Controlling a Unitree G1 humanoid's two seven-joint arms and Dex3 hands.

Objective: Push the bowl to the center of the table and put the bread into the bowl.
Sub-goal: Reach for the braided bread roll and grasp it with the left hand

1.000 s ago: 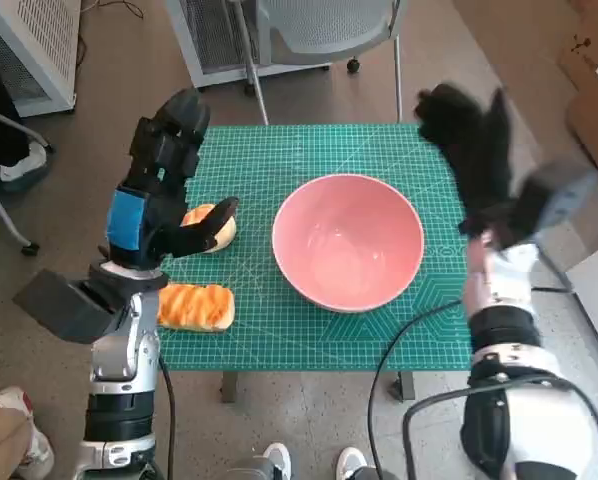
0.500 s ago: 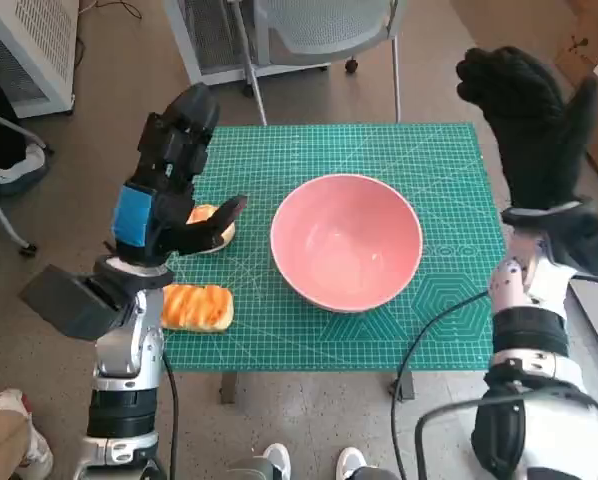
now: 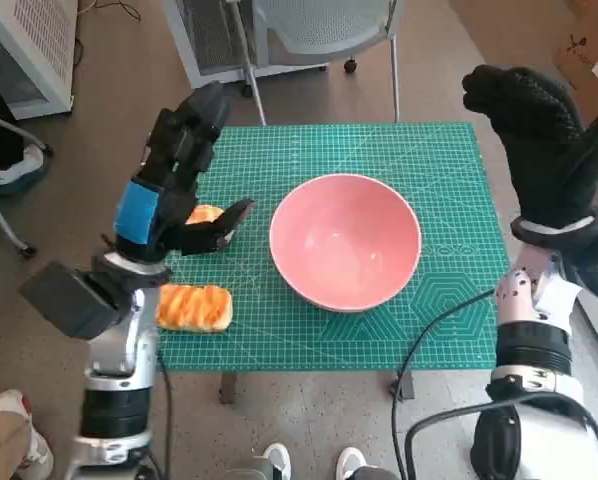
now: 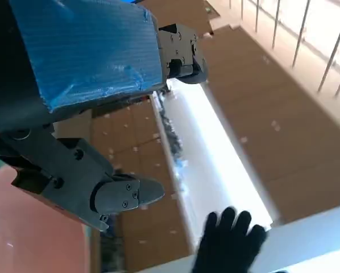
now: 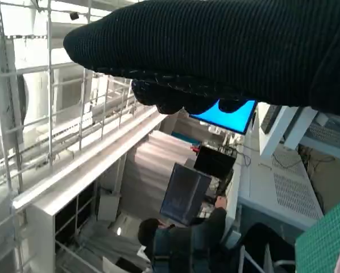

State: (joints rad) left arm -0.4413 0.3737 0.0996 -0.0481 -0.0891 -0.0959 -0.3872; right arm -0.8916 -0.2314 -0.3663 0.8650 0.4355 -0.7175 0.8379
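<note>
Bowl's parked mid-table, bread's still waiting outside it

The pink bowl [image 3: 345, 242] sits roughly in the middle of the green cutting mat [image 3: 439, 160], so the push part looks done to me and the bread step is up next. The left hand [image 3: 174, 180] hovers over the rounder bread piece [image 3: 203, 216] with fingers spread, holding nothing. A second, longer bread loaf [image 3: 192, 307] lies near the mat's front left edge, apart from the bowl. The right hand [image 3: 537, 140] is lifted off past the table's right side, fingers together and curled and empty. Next move, I'd guess: drop the left hand onto the nearer bread, close around it, then carry it across into the bowl. No brand names or readable writing anywhere, just the mat's grid lines.
</note>
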